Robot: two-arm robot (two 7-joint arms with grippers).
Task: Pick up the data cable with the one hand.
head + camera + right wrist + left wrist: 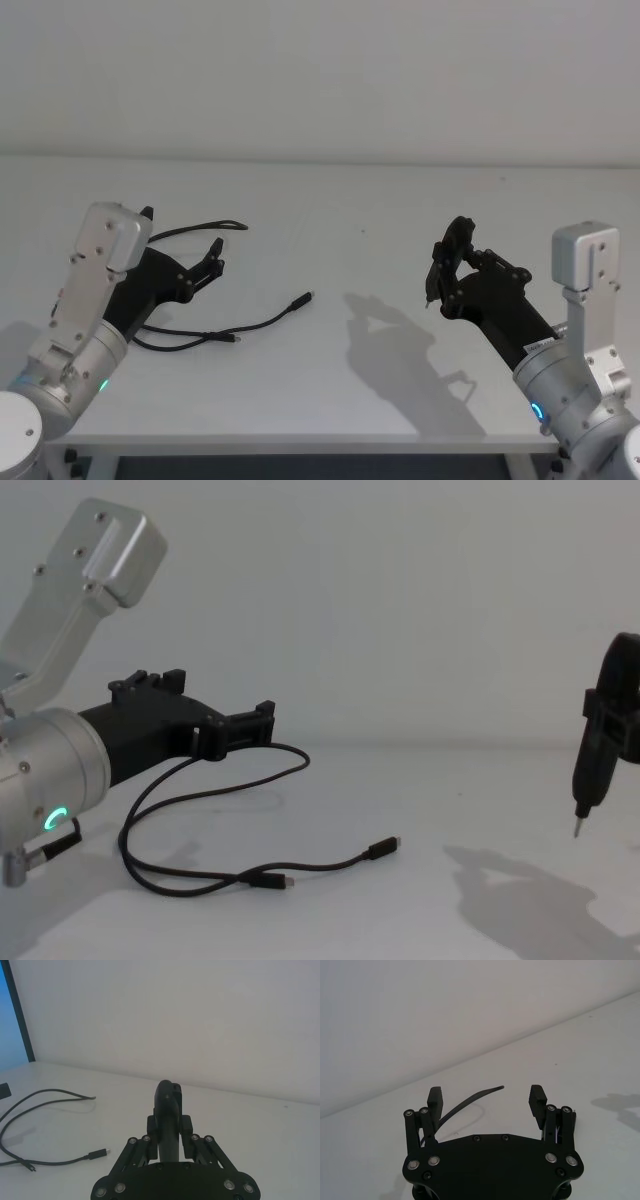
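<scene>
My left claw (pixel 213 257), the one on the silver wrist with the green ring, hung low over the left part of the white surface (pixel 340 200), its two fingers (pixel 434 1096) spread apart with nothing between them. The data cable (pixel 265 322) lay slack on the surface right there: from the chest view one strand ran just under my left claw and bowed out past the fingertips in a loop, then doubled back toward me and trailed off to the right. So the cable sat below and slightly ahead of the claw, and I judged that the move ahead of me was a short drop rather than a reach. Its long run went roughly across me, left to right, ending in two small plugs, one (pixel 235 340) near the middle of the slack and the other (pixel 303 299) farthest right, both lying flat, the latter at about the centre of the surface. In my left wrist view a strand crossed the gap between the fingers at a slant, which I took to mean a closing pinch would meet the cable across its length, not along it. Well apart on the right, my right claw (pixel 447 268) stood raised off the surface, clamped on a pointed black tool (pixel 590 770) and nowhere near the cable, so the left arm was plainly the nearer one
</scene>
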